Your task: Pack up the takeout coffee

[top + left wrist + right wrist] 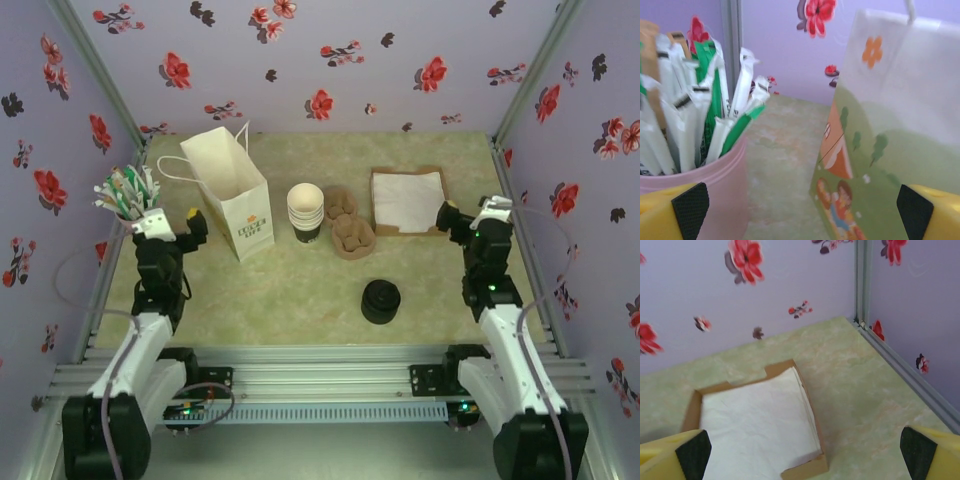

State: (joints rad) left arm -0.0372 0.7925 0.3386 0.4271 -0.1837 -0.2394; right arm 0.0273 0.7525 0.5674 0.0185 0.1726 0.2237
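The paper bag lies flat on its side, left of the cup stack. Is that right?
Not quite. The top view shows the bag standing upright with its mouth open, not lying flat. It is left of the cup stack, as stated.

Bag (232, 195) back left, jar (128, 195) left of it. Cup stack (305, 210) right of bag, carriers (347, 226) just beside, napkin box (408, 201) further right. Lids (381, 301) nearer, before carriers.

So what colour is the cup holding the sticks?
The cup is pink, clearest in the left wrist view.
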